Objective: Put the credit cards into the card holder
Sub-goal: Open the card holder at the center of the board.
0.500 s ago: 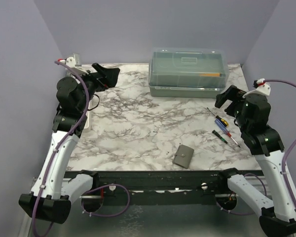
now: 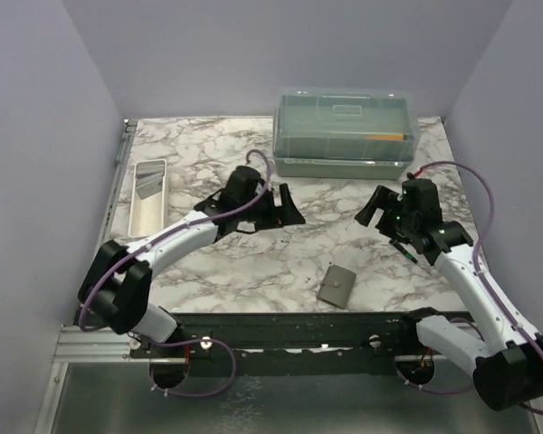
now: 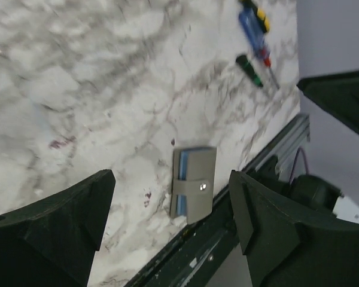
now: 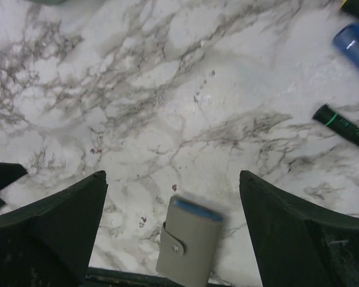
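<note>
The top camera sits high behind the arm bases and looks down and forward over the whole marble table [image 2: 253, 262], from far away. The left wrist camera looks steeply down between the left fingers [image 3: 54, 230], much nearer to the surface, toward the table's near edge. The right wrist camera looks down in the same way between the right fingers [image 4: 48, 230] (its picture is slightly blurred). All three views share the card holder [image 2: 337, 285]. Both wrist views also show the screwdrivers [image 3: 251, 27].

The card holder [image 4: 188, 246] lies snapped shut on the marble table [image 4: 167, 89], well below my right gripper's [image 4: 172, 174] wide-spread fingers [image 4: 48, 227]. Up-right of it I see a green-banded screwdriver [image 4: 344, 126] and a blue screwdriver [image 4: 353, 42].
</note>
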Action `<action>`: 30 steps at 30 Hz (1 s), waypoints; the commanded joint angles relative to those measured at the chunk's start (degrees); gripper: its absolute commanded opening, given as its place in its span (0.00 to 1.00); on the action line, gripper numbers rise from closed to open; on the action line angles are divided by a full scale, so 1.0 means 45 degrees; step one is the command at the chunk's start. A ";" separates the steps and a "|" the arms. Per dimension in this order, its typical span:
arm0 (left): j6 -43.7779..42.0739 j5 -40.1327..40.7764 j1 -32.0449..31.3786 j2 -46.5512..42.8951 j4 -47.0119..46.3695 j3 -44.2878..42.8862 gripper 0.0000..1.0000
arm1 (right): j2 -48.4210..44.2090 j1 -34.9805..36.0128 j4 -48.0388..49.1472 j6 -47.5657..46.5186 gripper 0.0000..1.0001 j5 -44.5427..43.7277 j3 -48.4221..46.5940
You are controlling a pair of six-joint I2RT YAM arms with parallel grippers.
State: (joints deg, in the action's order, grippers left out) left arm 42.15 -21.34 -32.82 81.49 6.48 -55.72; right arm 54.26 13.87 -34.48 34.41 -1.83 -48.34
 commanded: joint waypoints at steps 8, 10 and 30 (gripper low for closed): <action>0.1173 -0.2453 -0.3394 0.3870 -0.1293 -0.0163 0.56 | 0.1398 -0.0016 0.0685 0.2154 0.71 0.4403 0.3430; 0.1161 -0.2861 -0.3490 0.4472 -0.1303 -0.0227 0.54 | 0.1243 -0.0017 0.0926 0.2438 0.66 0.5157 0.4133; 0.0725 -0.0953 -0.3667 0.4694 -0.0846 -0.0569 0.45 | 0.0997 0.0001 0.6086 0.4399 0.32 0.7361 0.7780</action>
State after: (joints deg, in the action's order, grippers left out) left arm 48.71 -34.04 -49.10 107.87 -1.78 -56.88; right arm 56.66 13.87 -17.19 51.62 29.74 -15.11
